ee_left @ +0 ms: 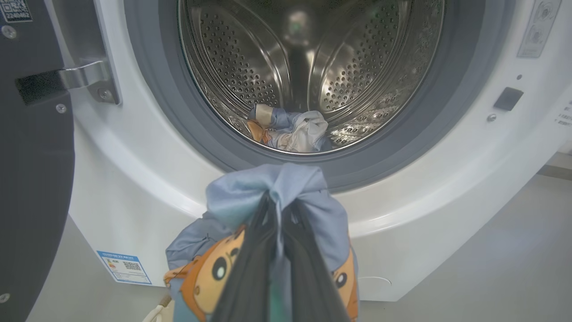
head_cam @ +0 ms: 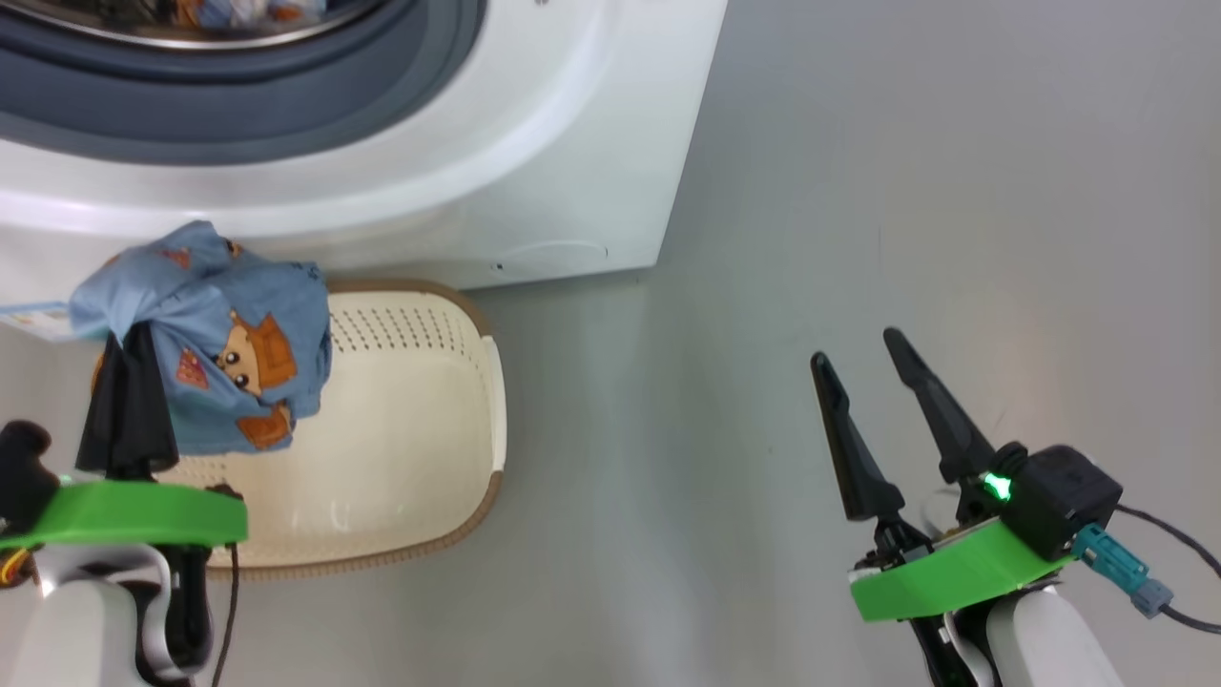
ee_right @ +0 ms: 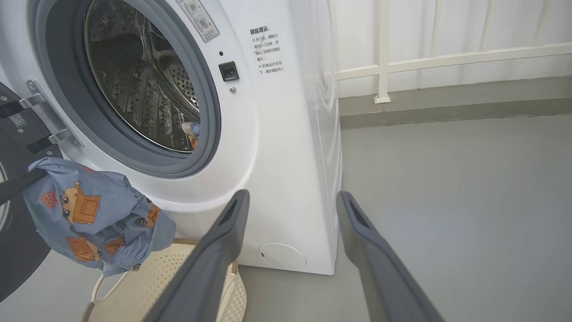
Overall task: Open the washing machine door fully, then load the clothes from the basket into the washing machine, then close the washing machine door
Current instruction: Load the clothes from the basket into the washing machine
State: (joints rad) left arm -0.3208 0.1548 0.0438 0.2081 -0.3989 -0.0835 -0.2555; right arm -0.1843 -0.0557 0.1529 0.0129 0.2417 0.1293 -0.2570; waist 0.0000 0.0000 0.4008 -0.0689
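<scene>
A blue printed garment (head_cam: 219, 334) hangs clamped in the left gripper (head_cam: 129, 382) above the left end of the basket (head_cam: 410, 439), just before the washing machine (head_cam: 572, 143), whose drum (ee_left: 232, 67) holds more clothes (ee_left: 290, 129), while well to the right the right gripper (head_cam: 856, 348) hovers over the floor (head_cam: 906, 191), fingers spread apart.
</scene>
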